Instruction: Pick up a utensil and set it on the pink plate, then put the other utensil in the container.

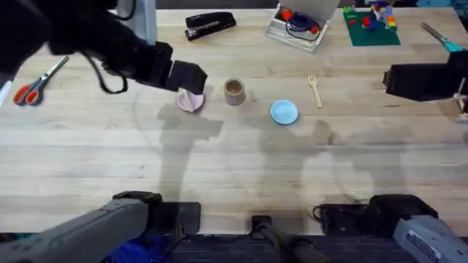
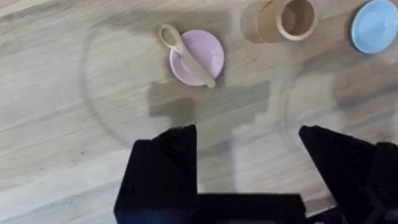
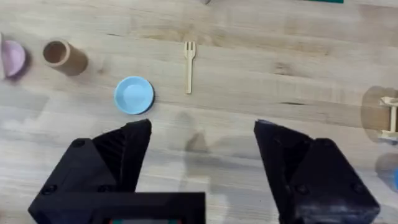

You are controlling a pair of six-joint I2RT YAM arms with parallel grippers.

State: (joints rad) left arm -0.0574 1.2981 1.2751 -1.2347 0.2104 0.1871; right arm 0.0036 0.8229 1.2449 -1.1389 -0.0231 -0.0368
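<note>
Pale wood grain runs across the table (image 1: pixel 241 161), on which the task's things are laid in a loose row. The pink plate (image 2: pixel 198 56) is seen in the left wrist view with the wooden spoon (image 2: pixel 185 54) laid across it, the spoon's bowl hanging past the plate's rim over the table and its handle resting on the pink surface. In the overhead view the plate is partly covered by the left gripper (image 1: pixel 189 79), which is held just above and beside it; its black fingers (image 2: pixel 166 163) are spread wide apart with nothing between them. Just beside the plate stands the tan cylindrical cup (image 1: pixel 234 92), upright and apart from the plate, its round mouth open. A light-blue plate (image 1: pixel 284 112) is set near the cup on the other side. The wooden fork (image 1: pixel 314 90) lies flat on the table beyond the blue plate, apart from it, with its prongs pointed toward the far edge.

The right gripper (image 3: pixel 202 158) is held over the table well apart from the fork, and its fingers are likewise spread, gripping nothing. Near the left edge are red-handled scissors, and along the far edge are found a black stapler (image 1: pixel 210 24), a clear plastic box (image 1: pixel 300 25) and a green building-brick plate (image 1: pixel 371 25).
</note>
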